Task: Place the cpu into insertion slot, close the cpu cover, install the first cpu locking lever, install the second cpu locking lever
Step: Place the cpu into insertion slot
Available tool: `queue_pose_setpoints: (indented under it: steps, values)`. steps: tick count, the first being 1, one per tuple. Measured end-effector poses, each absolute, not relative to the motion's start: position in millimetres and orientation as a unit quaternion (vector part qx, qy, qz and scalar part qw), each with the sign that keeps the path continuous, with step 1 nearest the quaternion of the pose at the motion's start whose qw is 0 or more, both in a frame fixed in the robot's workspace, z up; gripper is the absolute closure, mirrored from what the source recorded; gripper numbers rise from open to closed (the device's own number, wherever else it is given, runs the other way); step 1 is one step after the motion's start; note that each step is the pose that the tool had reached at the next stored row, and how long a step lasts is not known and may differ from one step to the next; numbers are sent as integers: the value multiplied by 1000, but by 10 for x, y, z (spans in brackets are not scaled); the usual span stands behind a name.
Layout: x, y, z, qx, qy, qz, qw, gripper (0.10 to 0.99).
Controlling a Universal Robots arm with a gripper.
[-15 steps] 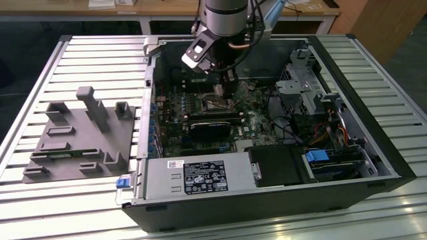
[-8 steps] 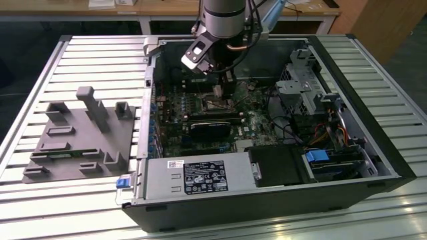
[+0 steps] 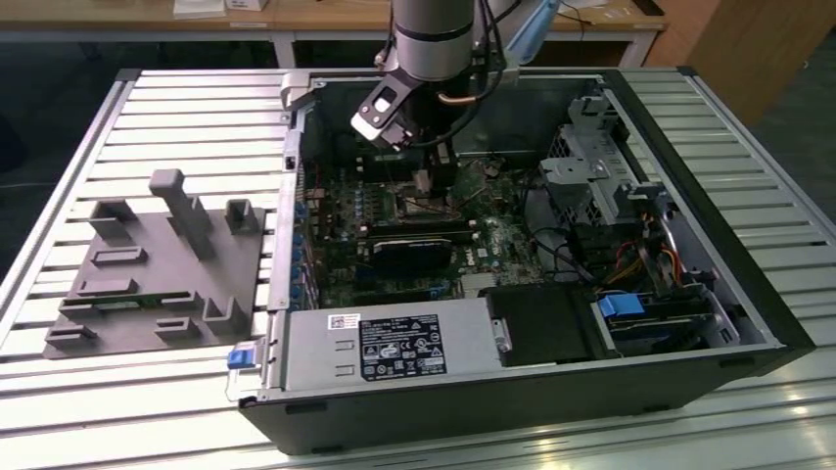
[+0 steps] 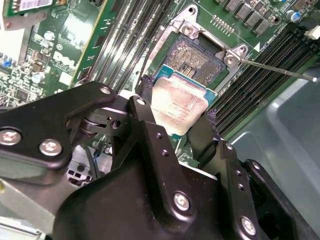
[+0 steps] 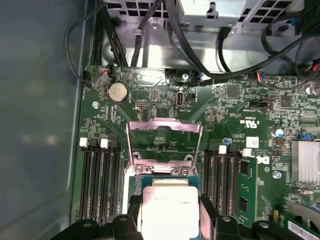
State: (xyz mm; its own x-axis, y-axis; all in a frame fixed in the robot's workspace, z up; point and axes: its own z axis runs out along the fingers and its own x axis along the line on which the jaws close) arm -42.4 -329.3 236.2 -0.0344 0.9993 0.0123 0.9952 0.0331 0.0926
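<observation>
On the exterior view's left, a grey moulded fixture [image 3: 157, 264] sits on the slatted bench [image 3: 78, 127], apart from the work. Beside it lies the open computer case [image 3: 731, 294], and the arm [image 3: 432, 39] reaches down into its middle, over the motherboard.

In the second wrist view the jaws are clenched on the cpu [image 4: 177, 107], one black finger [image 4: 142, 102] pressing each of two opposite edges. The chip hangs metal top up, just short of the insertion slot [image 4: 192, 57]. It overlaps the slot's near edge and is not seated, since the pin field lies bare beyond it. To the right of the slot a thin locking lever [image 4: 280, 69] juts out, unlatched.

In the first wrist view the cpu cover [image 5: 165, 123] stands swung up behind the slot, leaving the way in open.

So the first step, placing the chip, looks to be the one in hand, while cover and levers are untouched. Seating it likely calls for squaring the chip's edges with the slot's rim and keeping it level (the pins look easy to damage if a corner lands first).
</observation>
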Motion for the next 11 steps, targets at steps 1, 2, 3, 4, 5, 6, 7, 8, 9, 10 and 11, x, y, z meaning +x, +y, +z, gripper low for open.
queue_pose_setpoints:
  steps: [1,2,3,4,5,6,7,8,9,10,11]
  values:
    - [-427,-3289,2348,694,718,38,28,549]
    - [-430,-3285,2334,694,718,38,28,549]
    - [-432,-3283,2320,695,718,38,28,549]
    - [-434,-3281,2306,695,718,38,28,549]
    - [-437,-3280,2293,695,718,38,28,549]
    - [-442,-3279,2281,695,717,38,28,549]
    - [-449,-3278,2271,695,717,38,28,549]
    - [-455,-3278,2262,696,717,37,28,549]
    - [-461,-3277,2253,696,717,37,28,549]
    - [-467,-3277,2242,696,716,37,28,549]
    - [-472,-3276,2231,697,716,37,28,549]
